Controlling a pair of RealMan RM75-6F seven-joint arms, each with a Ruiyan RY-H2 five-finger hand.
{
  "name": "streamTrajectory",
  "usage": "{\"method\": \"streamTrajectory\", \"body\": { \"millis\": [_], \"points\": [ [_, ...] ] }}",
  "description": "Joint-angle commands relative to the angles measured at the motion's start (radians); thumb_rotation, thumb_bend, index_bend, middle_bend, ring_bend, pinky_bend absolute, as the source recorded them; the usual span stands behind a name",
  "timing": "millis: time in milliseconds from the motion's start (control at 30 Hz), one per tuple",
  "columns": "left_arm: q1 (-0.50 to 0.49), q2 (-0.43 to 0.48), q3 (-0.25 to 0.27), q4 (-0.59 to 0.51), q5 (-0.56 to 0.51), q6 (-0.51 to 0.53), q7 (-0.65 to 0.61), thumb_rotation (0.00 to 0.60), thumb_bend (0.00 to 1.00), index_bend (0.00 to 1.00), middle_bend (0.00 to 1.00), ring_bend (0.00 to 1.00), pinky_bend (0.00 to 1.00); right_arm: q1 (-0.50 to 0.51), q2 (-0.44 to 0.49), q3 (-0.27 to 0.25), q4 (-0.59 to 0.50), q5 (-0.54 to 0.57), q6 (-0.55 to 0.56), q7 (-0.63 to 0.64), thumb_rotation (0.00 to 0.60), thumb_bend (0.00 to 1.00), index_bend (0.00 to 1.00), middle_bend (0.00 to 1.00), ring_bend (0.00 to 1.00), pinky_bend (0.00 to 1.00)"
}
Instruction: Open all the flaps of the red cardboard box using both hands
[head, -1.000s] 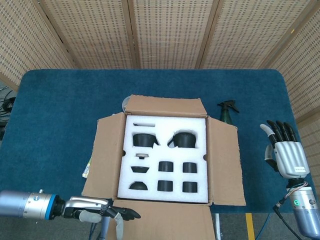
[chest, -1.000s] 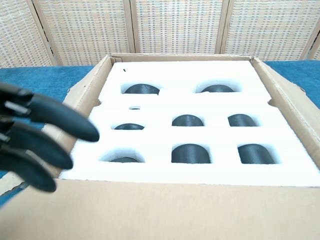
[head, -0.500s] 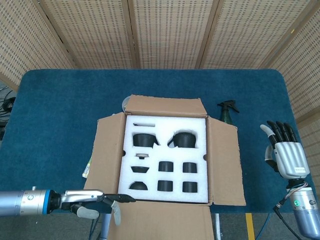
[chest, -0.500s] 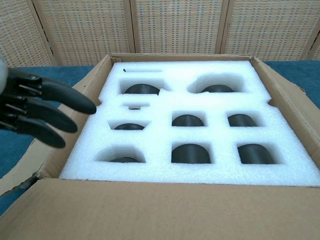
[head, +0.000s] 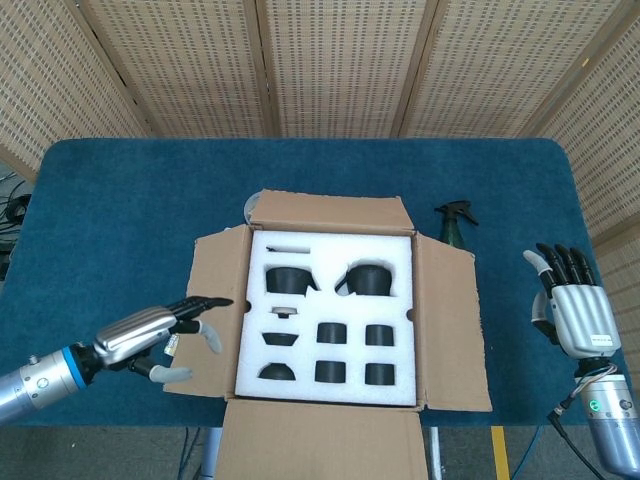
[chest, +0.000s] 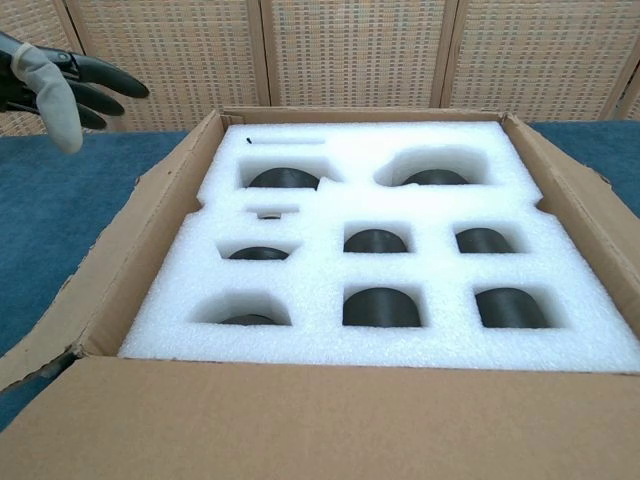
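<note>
The cardboard box (head: 450, 330) (chest: 300, 430) lies in the middle of the blue table with its flaps folded outward. White foam (head: 330, 320) (chest: 400, 250) with several black pieces in pockets fills it. My left hand (head: 165, 335) (chest: 55, 80) hovers over the left flap (head: 212, 310), fingers spread and pointing toward the box, holding nothing. My right hand (head: 572, 305) is held level at the table's right edge, fingers straight and apart, well away from the right flap (head: 450, 330); the chest view does not show it.
A dark spray bottle (head: 455, 222) lies just beyond the box's far right corner. A round grey object (head: 250, 208) peeks out behind the back flap. Wicker screens (head: 330, 60) stand behind the blue table (head: 120, 220).
My left hand has come down from the near left corner and moved forward over the left flap. The right hand and the box have stayed where they were.
</note>
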Motion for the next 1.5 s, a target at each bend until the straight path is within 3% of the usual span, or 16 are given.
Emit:
{"method": "streamTrajectory", "body": {
  "millis": [33, 100, 267, 567, 867, 1500],
  "points": [
    [0.151, -0.028, -0.078, -0.013, -0.226, 0.021, 0.333, 0.083, 0.15, 0.36, 0.00, 0.00, 0.00, 0.001, -0.005, 0.000, 0.006, 0.003, -0.002, -0.003, 0.600, 0.83, 0.12, 0.09, 0.00, 0.01],
    [0.196, -0.055, -0.098, -0.007, -0.291, 0.054, 0.466, 0.086, 0.16, 0.36, 0.00, 0.00, 0.00, 0.002, -0.010, -0.001, 0.010, 0.005, -0.003, -0.007, 0.600, 0.83, 0.12, 0.09, 0.00, 0.01],
    [0.280, -0.106, -0.126, 0.005, -0.393, 0.123, 0.666, 0.085, 0.19, 0.36, 0.00, 0.00, 0.00, 0.003, -0.021, -0.004, 0.018, 0.006, -0.005, -0.016, 0.600, 0.83, 0.11, 0.09, 0.00, 0.01],
    [0.434, -0.211, -0.163, 0.059, -0.478, 0.307, 0.949, 0.181, 0.20, 0.36, 0.00, 0.00, 0.00, 0.007, -0.040, -0.011, 0.036, 0.011, -0.016, -0.033, 0.600, 0.83, 0.11, 0.08, 0.00, 0.01],
    [0.572, -0.307, -0.168, 0.103, -0.458, 0.452, 1.067, 0.202, 0.20, 0.36, 0.00, 0.00, 0.00, 0.002, -0.064, -0.025, 0.050, 0.005, -0.007, -0.075, 0.600, 0.83, 0.09, 0.07, 0.00, 0.00],
    [0.713, -0.345, -0.173, 0.126, -0.451, 0.501, 1.070, 0.206, 0.20, 0.36, 0.00, 0.00, 0.00, -0.033, -0.105, -0.034, 0.070, -0.007, 0.061, -0.122, 0.600, 0.83, 0.09, 0.06, 0.00, 0.00]
  ]
}}
